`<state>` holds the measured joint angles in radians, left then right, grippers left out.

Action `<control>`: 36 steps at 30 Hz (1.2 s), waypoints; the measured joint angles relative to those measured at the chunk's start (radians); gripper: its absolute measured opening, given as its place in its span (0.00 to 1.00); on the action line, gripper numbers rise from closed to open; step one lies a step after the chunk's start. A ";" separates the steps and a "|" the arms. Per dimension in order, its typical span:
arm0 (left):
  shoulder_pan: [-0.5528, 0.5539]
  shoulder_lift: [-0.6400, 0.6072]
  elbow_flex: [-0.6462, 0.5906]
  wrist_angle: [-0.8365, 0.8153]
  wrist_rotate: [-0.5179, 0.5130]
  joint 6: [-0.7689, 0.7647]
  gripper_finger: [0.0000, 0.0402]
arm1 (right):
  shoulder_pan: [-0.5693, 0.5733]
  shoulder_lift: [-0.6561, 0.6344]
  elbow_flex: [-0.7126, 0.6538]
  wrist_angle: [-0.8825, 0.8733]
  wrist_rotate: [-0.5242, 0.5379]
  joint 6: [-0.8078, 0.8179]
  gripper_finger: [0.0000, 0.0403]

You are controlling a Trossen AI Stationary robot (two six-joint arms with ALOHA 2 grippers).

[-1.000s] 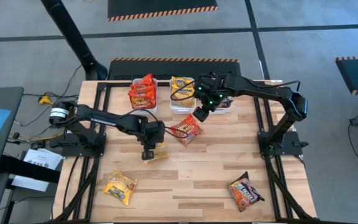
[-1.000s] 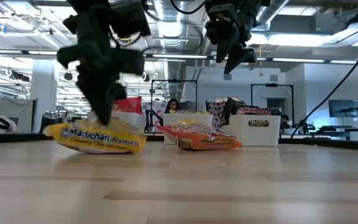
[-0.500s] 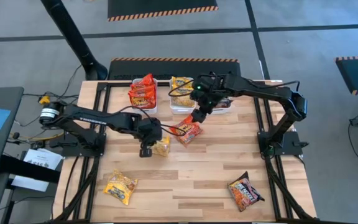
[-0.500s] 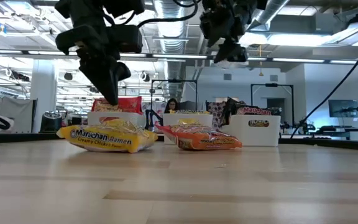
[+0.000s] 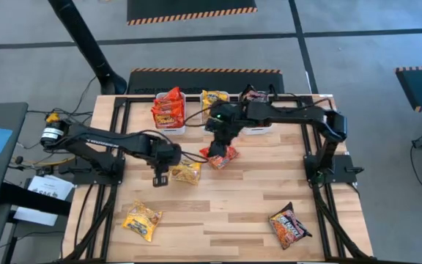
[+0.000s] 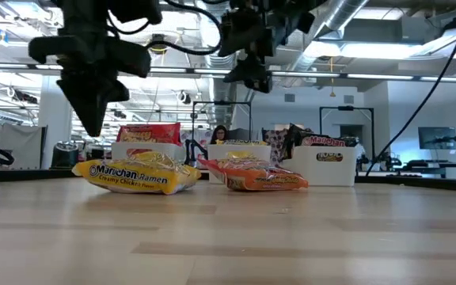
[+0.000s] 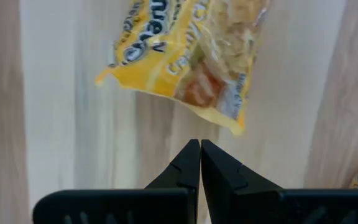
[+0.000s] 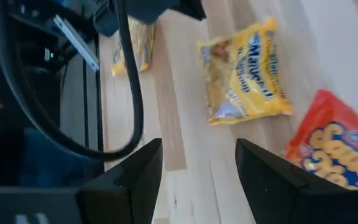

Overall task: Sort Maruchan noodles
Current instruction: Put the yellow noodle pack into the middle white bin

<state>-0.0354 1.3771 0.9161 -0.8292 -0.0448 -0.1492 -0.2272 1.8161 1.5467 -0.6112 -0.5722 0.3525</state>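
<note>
Some noodle packets already sit in the tubs (image 5: pixel 168 126) at the back; four lie loose on the wooden counter (image 5: pixel 233 198): a yellow packet (image 5: pixel 187 172) and red packet (image 5: pixel 219 155) mid-counter, two nearer the front. The left pincer (image 5: pixel 159 178) is closed, empty, beside the yellow one. The right pincer (image 5: pixel 216 137), open, hovers above the red one (an open-plan workshop behind).

An open-plan robotics lab was indicated; exposed ceiling ducts (image 6: pixel 212 20) and monitors (image 6: pixel 438 138) were seen beyond the wooden table (image 5: pixel 226 198); hazard-striped floor mats (image 5: pixel 189 10) were laid on grey flooring.
</note>
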 joint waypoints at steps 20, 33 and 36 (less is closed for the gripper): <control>-0.135 -0.049 -0.200 0.332 0.081 -0.231 0.00 | 0.035 0.258 0.003 0.382 0.118 -0.012 0.57; -0.133 0.100 -0.200 0.480 0.034 -0.243 0.00 | 0.044 0.317 0.004 0.424 0.205 0.006 0.57; -0.131 0.138 -0.200 0.517 0.021 -0.247 0.00 | 0.043 0.317 0.006 0.428 0.210 0.007 0.57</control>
<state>-0.1665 1.5149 0.7163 -0.3118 -0.0242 -0.3962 -0.1844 2.1327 1.5525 -0.1837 -0.3626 0.3591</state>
